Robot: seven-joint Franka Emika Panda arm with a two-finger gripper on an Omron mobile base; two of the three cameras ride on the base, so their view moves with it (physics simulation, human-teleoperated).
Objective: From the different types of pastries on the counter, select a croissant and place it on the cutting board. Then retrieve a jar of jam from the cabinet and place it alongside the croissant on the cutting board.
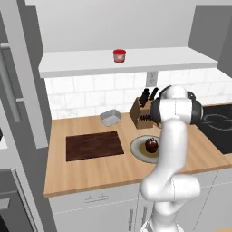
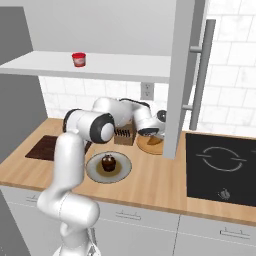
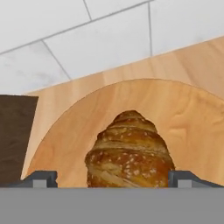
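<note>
Jaws spread wide either side of the croissant (image 3: 129, 153) at 6 o'clock, on a round wooden disc (image 3: 192, 118).

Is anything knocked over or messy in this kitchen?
No, nothing looks spilled or knocked over. The croissant sits neatly on its round wooden disc, the cupcake stands upright on the grey plate, the jam jar is upright on the ledge, and the cutting board lies flat.

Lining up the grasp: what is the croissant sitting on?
The croissant rests on a round light-tan wooden disc on the counter. Its underside and near end are hidden, low between the pincer tips.
</note>
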